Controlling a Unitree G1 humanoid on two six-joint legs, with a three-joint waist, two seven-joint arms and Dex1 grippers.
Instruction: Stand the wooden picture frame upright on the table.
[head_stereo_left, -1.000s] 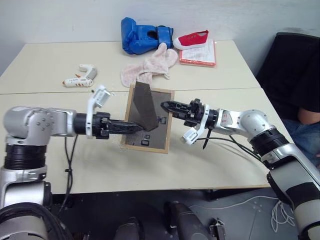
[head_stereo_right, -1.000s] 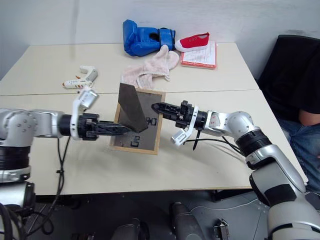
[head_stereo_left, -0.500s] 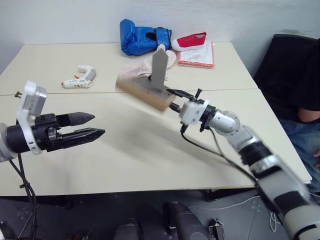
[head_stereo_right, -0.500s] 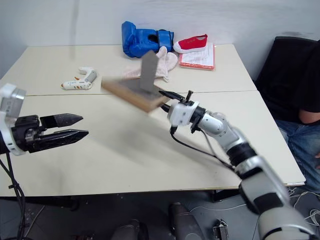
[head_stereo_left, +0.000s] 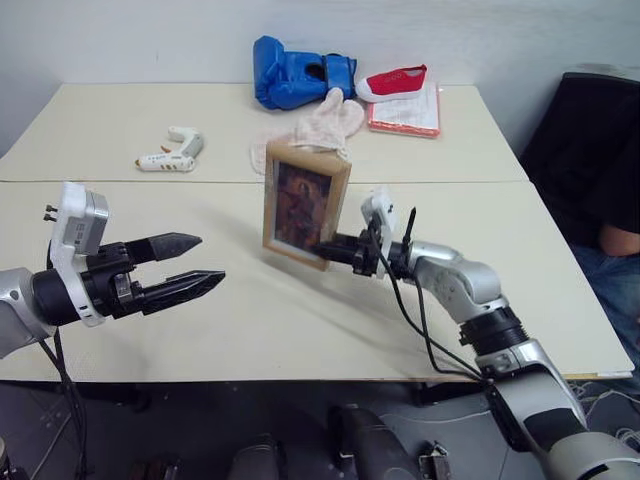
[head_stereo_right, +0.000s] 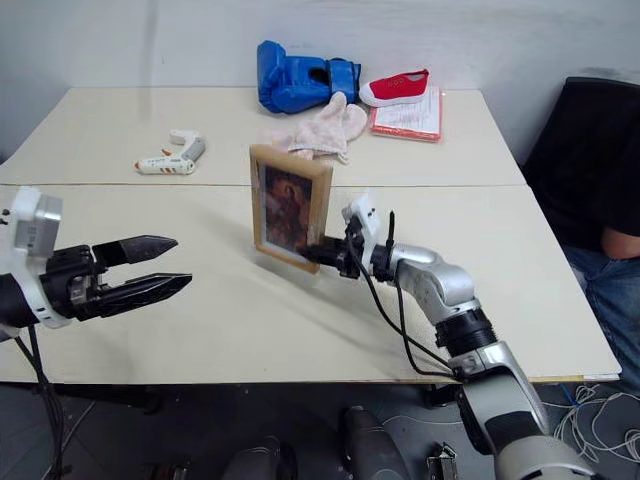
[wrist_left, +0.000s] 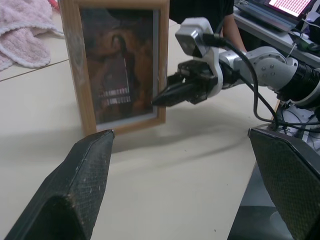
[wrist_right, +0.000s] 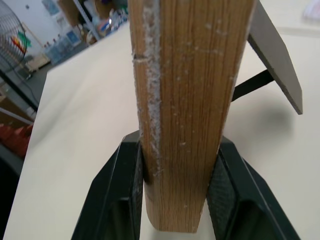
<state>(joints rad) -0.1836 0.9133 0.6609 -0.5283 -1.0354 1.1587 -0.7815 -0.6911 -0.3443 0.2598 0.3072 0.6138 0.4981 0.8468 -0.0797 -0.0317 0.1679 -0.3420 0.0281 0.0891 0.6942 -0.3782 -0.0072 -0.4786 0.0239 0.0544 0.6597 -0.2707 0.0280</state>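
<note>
While pinching the upright wooden picture frame (head_stereo_left: 305, 203): right gripper (head_stereo_left: 328, 250); left gripper (head_stereo_left: 192, 266) spread wide, empty.

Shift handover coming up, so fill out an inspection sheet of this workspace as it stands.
Surface: table, cream, seam across its middle.
Job's things: wooden picture frame upright, picture facing the robot, stand folded out behind.
Clutter: blue boxing glove, red shoe on a pink-edged booklet, pink cloth, white glue gun.
Grippers: right hand clamped on the frame's edge; left hand open, apart from it.
Cables: black cable along the right arm.
Surroundings: seated person at the table's right.
</note>
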